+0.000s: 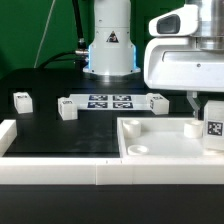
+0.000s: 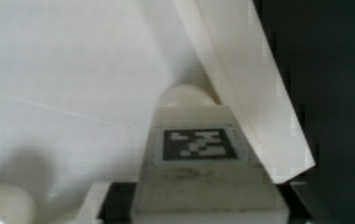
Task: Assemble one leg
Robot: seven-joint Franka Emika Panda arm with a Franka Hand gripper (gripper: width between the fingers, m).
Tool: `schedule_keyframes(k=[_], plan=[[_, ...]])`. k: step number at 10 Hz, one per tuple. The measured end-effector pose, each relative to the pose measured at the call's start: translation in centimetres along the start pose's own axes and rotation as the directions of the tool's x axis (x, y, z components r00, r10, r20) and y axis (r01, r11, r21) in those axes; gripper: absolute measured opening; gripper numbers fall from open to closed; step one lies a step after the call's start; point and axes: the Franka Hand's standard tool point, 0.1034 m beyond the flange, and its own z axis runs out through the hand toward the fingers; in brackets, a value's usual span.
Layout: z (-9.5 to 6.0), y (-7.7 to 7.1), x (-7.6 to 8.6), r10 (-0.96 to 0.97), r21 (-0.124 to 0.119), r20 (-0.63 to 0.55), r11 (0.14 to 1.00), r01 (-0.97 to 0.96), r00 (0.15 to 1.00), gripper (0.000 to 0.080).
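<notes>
My gripper (image 1: 209, 112) is shut on a leg (image 1: 213, 129), a stubby white block with a black-and-white tag. It holds the leg upright over the right part of the large white square panel (image 1: 160, 145). In the wrist view the leg (image 2: 197, 145) sits between the dark finger pads (image 2: 124, 200), with the gripper (image 2: 200, 205) closed on its sides. The panel's surface (image 2: 67, 70) lies under it, with a raised white edge (image 2: 245, 80) running diagonally past it. Three more legs lie on the black table: one at the exterior view's left (image 1: 22, 99), one nearer the middle (image 1: 67, 108), and one by the marker board (image 1: 158, 100).
The marker board (image 1: 108, 101) lies at the back centre in front of the robot base (image 1: 110, 50). A white fence (image 1: 60, 168) runs along the front and up the left side. A round boss (image 1: 192, 127) stands on the panel next to the held leg.
</notes>
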Motion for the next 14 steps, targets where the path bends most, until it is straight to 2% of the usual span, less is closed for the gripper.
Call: schedule_keyframes(k=[2,4,6,7,8,10,12,13,14], plan=[[0.03,0.03,0.02,0.212,0.001,-0.002,0.977,-0.212,0.977,0.0290],[0.08,0.02,-0.03,0.453,0.007,0.005,0.891,-0.453,0.891,0.0290],[0.11,-0.11,-0.18,0.634,0.006,0.008,0.773,-0.635,0.773,0.0290],[0.12,-0.28,-0.33,0.744,0.005,0.009,0.668,-0.745,0.668,0.0290],[0.11,-0.35,-0.39,0.805,0.005,0.008,0.594,-0.805,0.594,0.0290],[0.16,-0.28,-0.33,0.866,0.003,0.020,0.500,-0.866,0.499,0.0290],[0.16,-0.31,-0.34,0.887,0.003,0.023,0.462,-0.887,0.462,0.0290],[0.16,-0.33,-0.35,0.874,0.003,0.023,0.485,-0.874,0.485,0.0290],[0.15,-0.36,-0.35,0.853,0.005,0.023,0.521,-0.854,0.521,0.0448]])
